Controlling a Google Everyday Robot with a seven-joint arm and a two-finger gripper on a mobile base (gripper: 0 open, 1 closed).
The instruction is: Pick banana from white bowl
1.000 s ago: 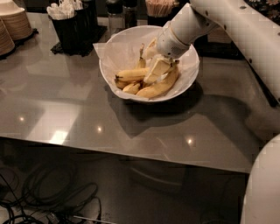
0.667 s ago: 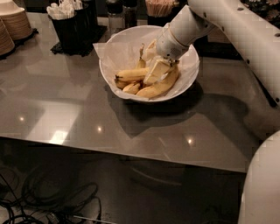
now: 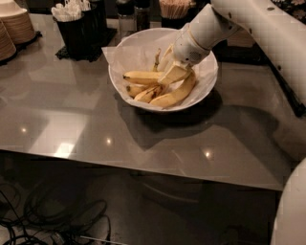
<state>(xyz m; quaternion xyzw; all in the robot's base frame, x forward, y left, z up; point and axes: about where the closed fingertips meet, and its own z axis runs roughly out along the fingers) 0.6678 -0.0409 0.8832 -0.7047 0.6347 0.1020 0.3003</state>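
Note:
The white bowl (image 3: 117, 88), lined with crinkled white paper, stands at the middle back of the grey table and holds several bananas. The banana (image 3: 141, 76), long and nearly straight, lies across the bowl's middle with its left end toward the bowl's left wall. A longer curved banana (image 3: 179, 93) lies along the front right, and shorter ones (image 3: 146, 94) lie in front. My gripper (image 3: 169, 72) reaches down into the bowl from the upper right. It sits at the right end of the straight banana and covers that end.
Stacked tan paper plates (image 3: 16, 26) stand at the back left. A black caddy with white packets (image 3: 76, 28) and dark shakers (image 3: 134, 14) stand behind the bowl. My white arm (image 3: 258, 28) crosses the upper right. The table's front edge (image 3: 143, 167) has cables on the floor below it.

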